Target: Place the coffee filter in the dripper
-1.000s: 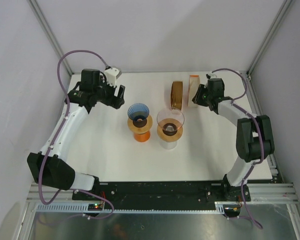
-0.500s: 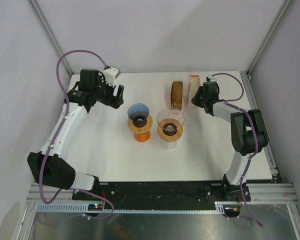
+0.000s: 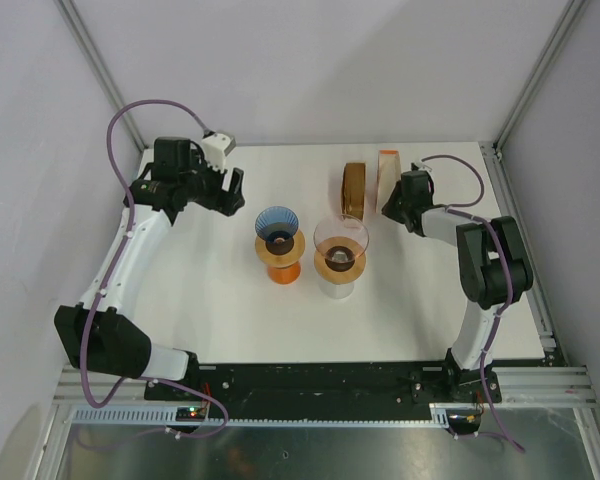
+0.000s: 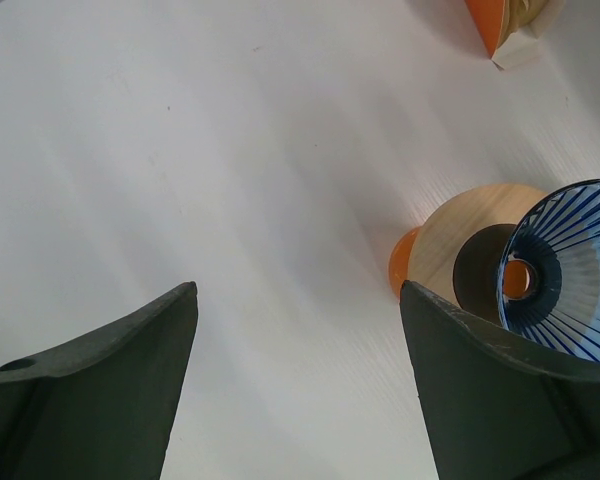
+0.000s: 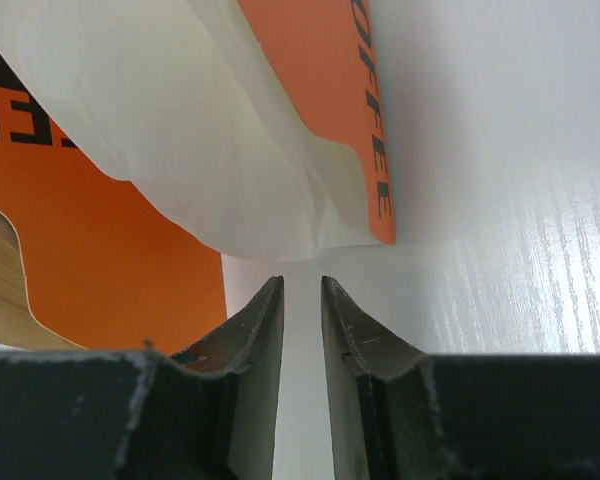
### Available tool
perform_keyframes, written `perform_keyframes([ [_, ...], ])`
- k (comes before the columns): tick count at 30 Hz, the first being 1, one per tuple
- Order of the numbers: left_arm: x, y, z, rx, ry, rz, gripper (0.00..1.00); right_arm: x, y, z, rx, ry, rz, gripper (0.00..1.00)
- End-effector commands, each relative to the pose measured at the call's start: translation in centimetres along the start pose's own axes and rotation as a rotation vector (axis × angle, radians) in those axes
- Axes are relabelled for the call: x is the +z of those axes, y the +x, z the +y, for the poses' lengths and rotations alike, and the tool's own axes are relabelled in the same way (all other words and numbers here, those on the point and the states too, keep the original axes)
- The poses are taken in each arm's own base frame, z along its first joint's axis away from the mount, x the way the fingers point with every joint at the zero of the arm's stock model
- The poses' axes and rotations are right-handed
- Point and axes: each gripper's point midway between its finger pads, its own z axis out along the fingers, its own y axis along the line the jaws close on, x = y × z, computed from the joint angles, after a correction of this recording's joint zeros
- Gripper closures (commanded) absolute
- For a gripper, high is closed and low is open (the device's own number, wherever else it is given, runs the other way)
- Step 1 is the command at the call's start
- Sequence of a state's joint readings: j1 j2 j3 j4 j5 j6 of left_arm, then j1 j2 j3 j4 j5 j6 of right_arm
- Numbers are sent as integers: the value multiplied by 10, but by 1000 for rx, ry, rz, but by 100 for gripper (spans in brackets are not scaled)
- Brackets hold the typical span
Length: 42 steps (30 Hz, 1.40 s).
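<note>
A blue ribbed dripper (image 3: pixel 277 225) sits on an orange stand mid-table; it also shows in the left wrist view (image 4: pixel 570 280). White coffee filters (image 5: pixel 180 130) stick out of an orange box (image 3: pixel 387 180) standing at the back right. My right gripper (image 3: pixel 388 200) is right at the box's near side; in its wrist view the right gripper (image 5: pixel 302 285) has only a narrow gap between its jaws, with nothing in it, just below the filters' edge. My left gripper (image 3: pixel 237 192) is wide open and empty, left of and behind the blue dripper; the left wrist view shows bare table between its jaws (image 4: pixel 298 300).
A clear glass dripper (image 3: pixel 340 240) on a white stand sits right of the blue one. A box of brown coffee filters stands left of the orange box. White walls and metal frame posts enclose the table.
My right gripper has moved down beside the orange filter box. My left gripper has barely moved.
</note>
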<state>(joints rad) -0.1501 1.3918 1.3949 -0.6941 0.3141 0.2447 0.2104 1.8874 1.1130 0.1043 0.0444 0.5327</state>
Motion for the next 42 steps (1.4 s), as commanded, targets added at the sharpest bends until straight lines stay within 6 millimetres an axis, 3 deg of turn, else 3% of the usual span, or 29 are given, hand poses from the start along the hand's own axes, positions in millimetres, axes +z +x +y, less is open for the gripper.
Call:
perform_keyframes([
  [1,-2,-8,1,10,23,-45,14,2,-16,3,37,-11,-63,74],
  [14,-4,-9,-4,-13,59,-58,14,16,-14,0,83,-46,-55,79],
  [29,-6,-10,-3,-19,68,-64,14,32,-17,9,86,-72,-56,83],
  [39,-6,-9,-3,-20,72,-64,14,24,-31,13,52,-56,-99,90],
  [42,-6,-9,-4,-22,75,-65,14,26,-35,12,49,-54,-105,97],
])
